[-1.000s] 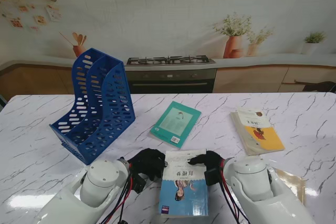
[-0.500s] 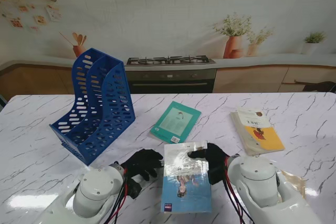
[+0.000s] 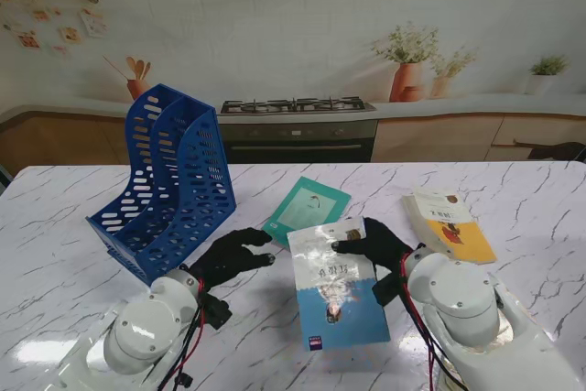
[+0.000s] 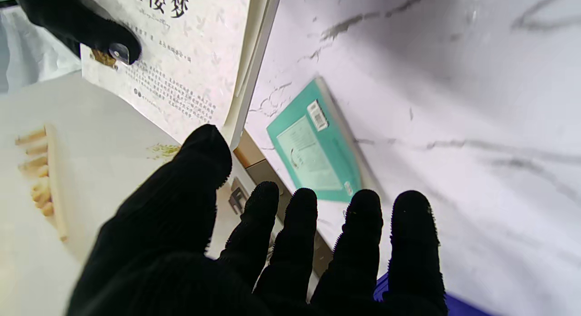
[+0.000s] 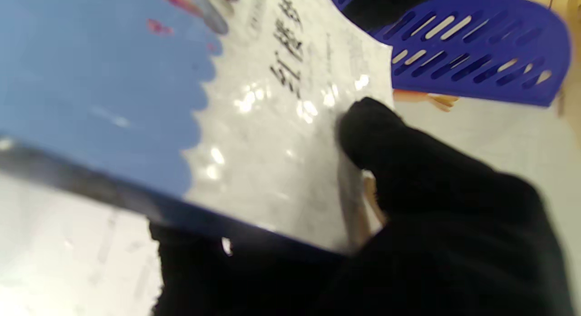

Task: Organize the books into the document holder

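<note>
Stand view shows the marble-patterned table (image 3: 82,226), smooth and likely slick. On its left, the blue plastic holder (image 3: 169,185) is rigid and slotted, standing upright with its mouth upward. The blue-and-white book (image 3: 337,286), a glossy paperback, is raised and tilted in the right hand (image 3: 371,249), thumb pinching its top cover. It looks light but floppy, so gripping nearer the spine would likely steady it. A teal book (image 3: 307,211) and a yellow book (image 3: 450,228) lie flat. The left hand (image 3: 229,256) hovers empty, fingers spread.

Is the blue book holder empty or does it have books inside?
Empty. The blue book holder shows only bare slots; all three books are outside it.
</note>
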Controlling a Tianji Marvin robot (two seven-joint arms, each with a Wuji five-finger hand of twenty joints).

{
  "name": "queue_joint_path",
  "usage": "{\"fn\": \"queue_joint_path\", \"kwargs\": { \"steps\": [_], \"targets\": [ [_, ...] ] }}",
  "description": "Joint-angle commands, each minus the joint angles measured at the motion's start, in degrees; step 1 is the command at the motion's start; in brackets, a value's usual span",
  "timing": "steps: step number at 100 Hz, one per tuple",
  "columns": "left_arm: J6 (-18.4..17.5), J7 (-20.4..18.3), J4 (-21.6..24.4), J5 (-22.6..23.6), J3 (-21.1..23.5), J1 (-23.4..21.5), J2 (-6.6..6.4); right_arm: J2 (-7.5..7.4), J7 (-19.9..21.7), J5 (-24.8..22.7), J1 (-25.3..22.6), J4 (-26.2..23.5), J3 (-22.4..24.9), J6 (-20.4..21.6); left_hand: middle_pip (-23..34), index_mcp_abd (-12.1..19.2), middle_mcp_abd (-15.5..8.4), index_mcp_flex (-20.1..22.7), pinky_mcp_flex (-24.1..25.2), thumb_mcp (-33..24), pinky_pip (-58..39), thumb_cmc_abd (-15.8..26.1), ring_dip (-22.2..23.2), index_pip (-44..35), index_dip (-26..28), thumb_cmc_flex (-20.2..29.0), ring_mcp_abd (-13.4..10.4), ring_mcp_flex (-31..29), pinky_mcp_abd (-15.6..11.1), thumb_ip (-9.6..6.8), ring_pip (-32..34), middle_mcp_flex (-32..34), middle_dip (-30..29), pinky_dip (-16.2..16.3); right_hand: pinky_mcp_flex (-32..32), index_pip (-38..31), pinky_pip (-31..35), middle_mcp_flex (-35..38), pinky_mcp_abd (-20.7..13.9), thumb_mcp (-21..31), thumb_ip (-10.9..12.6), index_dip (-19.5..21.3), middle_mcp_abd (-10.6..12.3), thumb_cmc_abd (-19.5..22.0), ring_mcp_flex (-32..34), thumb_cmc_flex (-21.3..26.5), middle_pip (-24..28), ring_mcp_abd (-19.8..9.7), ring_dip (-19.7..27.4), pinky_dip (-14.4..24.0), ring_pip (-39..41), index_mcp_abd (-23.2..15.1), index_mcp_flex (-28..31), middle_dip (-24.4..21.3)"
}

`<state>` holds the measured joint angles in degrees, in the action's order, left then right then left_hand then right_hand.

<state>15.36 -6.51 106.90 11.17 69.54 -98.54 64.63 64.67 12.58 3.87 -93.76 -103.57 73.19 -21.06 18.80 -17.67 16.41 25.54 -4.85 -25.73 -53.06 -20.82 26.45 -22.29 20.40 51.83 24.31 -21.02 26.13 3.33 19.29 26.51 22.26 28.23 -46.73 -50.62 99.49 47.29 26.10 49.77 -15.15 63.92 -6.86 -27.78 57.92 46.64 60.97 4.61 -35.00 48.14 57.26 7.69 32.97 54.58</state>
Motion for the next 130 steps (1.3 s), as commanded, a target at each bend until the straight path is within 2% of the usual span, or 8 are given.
{"fn": "queue_joint_path", "kwargs": {
  "steps": [1, 14, 38, 70, 97, 108, 119, 130],
  "targets": [
    [-2.1, -1.0, 1.8, -0.2, 0.8, 0.9, -0.53, -0.08, 0.3, -0.5, 1.4, 0.2, -0.5, 1.6, -1.6, 3.1, -2.4, 0.4, 2.0, 0.8, 4.3, -1.7, -1.1, 1.2, -0.9, -1.5, 0.0, 2.0, 1.3, -1.09, -2.4, -2.3, -1.2, -2.2, -0.6, -21.7, 5.7, 0.2, -10.4, 8.7, 1.6, 8.5, 4.5, 14.6, 7.4, 13.0, 3.7, -18.3, -5.9, 1.3, 32.0, -18.0, 8.1, 1.5],
    [-3.1, -1.4, 2.8, 2.4, 1.3, 2.1, -0.82, -0.59, 1.5, -2.5, 2.9, 1.2, -1.3, 4.6, -3.5, 4.2, -3.7, 0.2, 6.1, 1.4, 11.4, -2.2, -2.8, 3.2, -1.5, -2.5, -0.5, 4.6, 0.6, -0.94, -6.0, -3.4, -2.1, -6.4, 0.0, -21.7, 5.4, 0.2, -10.1, 8.5, 1.6, 8.8, 4.5, 14.8, 7.2, 13.0, 3.6, -18.1, -6.2, 1.7, 32.0, -18.3, 8.4, 1.7],
    [-4.3, -4.1, 1.2, 3.7, 0.5, 8.2, -1.35, -1.08, 2.4, -5.5, 5.2, 2.0, -2.0, 8.8, -5.4, 5.8, -5.1, -0.1, 7.6, 3.1, 16.1, -2.0, -4.0, 5.6, -1.9, -4.2, -1.5, 5.3, -0.4, -0.72, -8.3, -3.7, -3.1, -9.3, 1.4, -21.6, 4.7, -0.1, -9.8, 8.0, 1.7, 9.3, 5.0, 15.1, 6.6, 13.0, 3.0, -17.9, -6.8, 2.8, 31.9, -18.9, 8.5, 2.4],
    [-11.2, -7.0, -4.5, 2.2, -4.5, 17.8, -1.6, -1.83, 4.4, -7.1, 5.5, 1.5, -1.2, 12.8, -7.4, 6.4, -5.1, -1.1, 9.4, 5.8, 20.0, -1.2, -4.9, 7.4, -2.3, -6.3, -2.5, 7.1, -1.2, -0.58, -10.3, -5.4, -3.8, -11.2, 3.4, -21.9, 4.2, -0.2, -9.6, 7.4, 1.7, 10.2, 5.6, 15.3, 5.7, 13.0, 2.3, -17.6, -7.7, 4.6, 31.8, -20.1, 9.9, 3.4],
    [-16.3, -11.2, -10.0, -2.2, -8.7, 23.9, -1.88, -2.12, 4.7, -8.0, 4.7, 0.7, 0.3, 16.1, -9.0, 6.3, -2.9, -1.4, 9.4, 7.1, 24.8, -1.3, -5.6, 8.6, -2.0, -7.5, -3.1, 8.6, -6.4, -0.64, -11.3, -7.5, -4.3, -11.8, 4.2, -21.8, 3.8, 0.1, -9.6, 7.2, 1.8, 10.8, 6.3, 15.5, 5.6, 12.9, 1.9, -17.5, -8.1, 5.3, 31.7, -20.8, 10.5, 4.1],
    [-18.1, -12.7, -11.9, -4.7, -10.0, 25.3, -1.95, -2.24, 5.0, -8.0, 4.9, 0.9, 0.5, 18.1, -8.9, 5.8, -2.5, -2.3, 9.4, 6.4, 26.6, -1.8, -5.7, 5.8, 1.3, -8.4, -3.3, 9.2, -8.1, -0.5, -11.2, -8.0, -3.9, -11.8, 4.2, -21.8, 3.7, 0.4, -9.7, 7.1, 1.9, 11.0, 6.6, 15.7, 5.6, 12.8, 1.7, -17.5, -8.3, 5.5, 31.6, -21.2, 10.7, 4.3],
    [-20.1, -14.2, -13.6, -4.8, -11.1, 26.7, -2.25, -2.37, 5.3, -8.3, 5.1, 0.8, 0.6, 19.4, -8.7, 6.2, -2.9, -3.1, 9.3, 5.5, 29.8, -2.2, -5.9, 4.5, 3.7, -10.1, -4.7, 9.3, -10.1, -0.25, -11.4, -7.8, -3.3, -12.6, 4.2, -21.7, 3.7, 0.6, -9.7, 7.1, 2.0, 11.1, 6.9, 15.8, 5.6, 12.7, 1.5, -17.5, -8.3, 5.6, 31.6, -21.5, 10.9, 4.5],
    [-21.2, -16.0, -15.0, -5.6, -11.8, 27.6, -2.56, -2.49, 5.6, -8.5, 5.3, 0.7, 0.8, 20.2, -7.9, 6.3, -3.7, -2.6, 9.4, 4.5, 31.4, -2.7, -5.4, 2.7, 5.7, -11.1, -6.8, 8.0, -9.8, -0.06, -11.0, -6.0, -2.5, -11.7, 4.1, -21.6, 3.7, 0.7, -9.8, 7.0, 2.1, 11.3, 6.9, 15.8, 5.6, 12.7, 1.3, -17.5, -8.4, 5.7, 31.6, -21.5, 10.9, 4.8]
  ]
}}
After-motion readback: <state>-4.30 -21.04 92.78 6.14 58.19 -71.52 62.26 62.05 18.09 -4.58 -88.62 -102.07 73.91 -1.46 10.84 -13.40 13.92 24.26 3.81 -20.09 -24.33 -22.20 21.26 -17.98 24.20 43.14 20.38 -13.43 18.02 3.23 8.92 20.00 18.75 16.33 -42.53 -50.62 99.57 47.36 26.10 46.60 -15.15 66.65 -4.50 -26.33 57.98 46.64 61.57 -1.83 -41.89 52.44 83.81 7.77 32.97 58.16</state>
